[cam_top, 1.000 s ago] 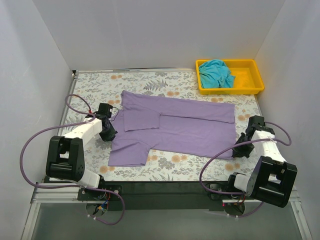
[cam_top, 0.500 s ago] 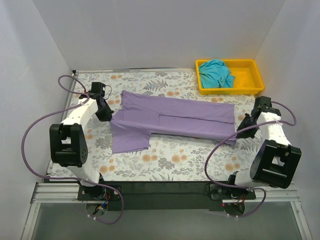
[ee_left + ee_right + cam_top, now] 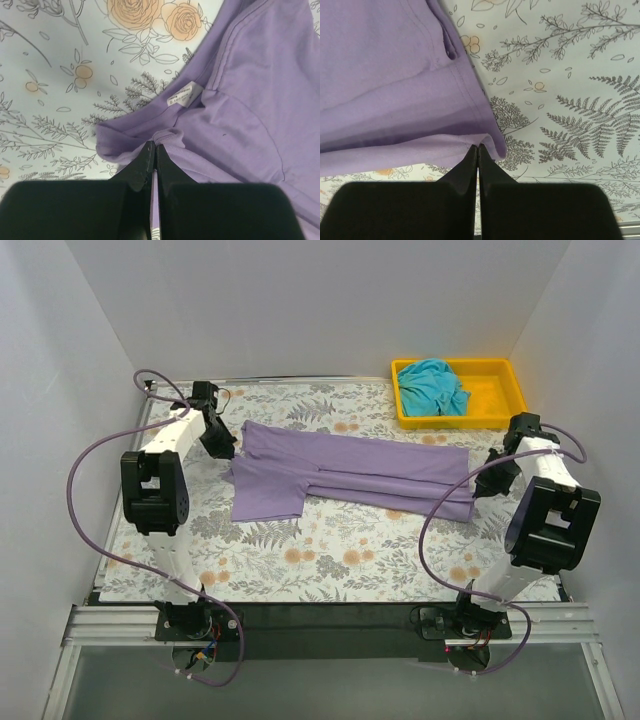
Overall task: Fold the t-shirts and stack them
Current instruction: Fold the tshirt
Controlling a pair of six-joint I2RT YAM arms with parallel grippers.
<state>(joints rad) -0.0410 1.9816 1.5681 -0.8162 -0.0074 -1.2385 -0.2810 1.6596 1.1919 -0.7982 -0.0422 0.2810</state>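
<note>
The lavender-purple t-shirt (image 3: pixel 350 475) lies folded lengthwise across the floral table, one short sleeve (image 3: pixel 268 498) sticking out toward the front. My left gripper (image 3: pixel 226 450) is shut on the shirt's collar end, where the neck label (image 3: pixel 182 95) shows. At the other end my right gripper (image 3: pixel 480 488) pinches the hem corner (image 3: pixel 485 142). Both pinched edges are lifted and carried over the shirt toward the far side. A teal-turquoise t-shirt (image 3: pixel 433 387) sits crumpled in the yellow tray (image 3: pixel 500 410).
The yellow tray stands at the back right corner of the table. White walls close in the table on the left, back and right. The black arm bases (image 3: pixel 320 615) line the near edge.
Both grippers have swung from the near side toward the far side, carrying the shirt's near edge over itself. The shirt is now a narrower strip than a second ago.
</note>
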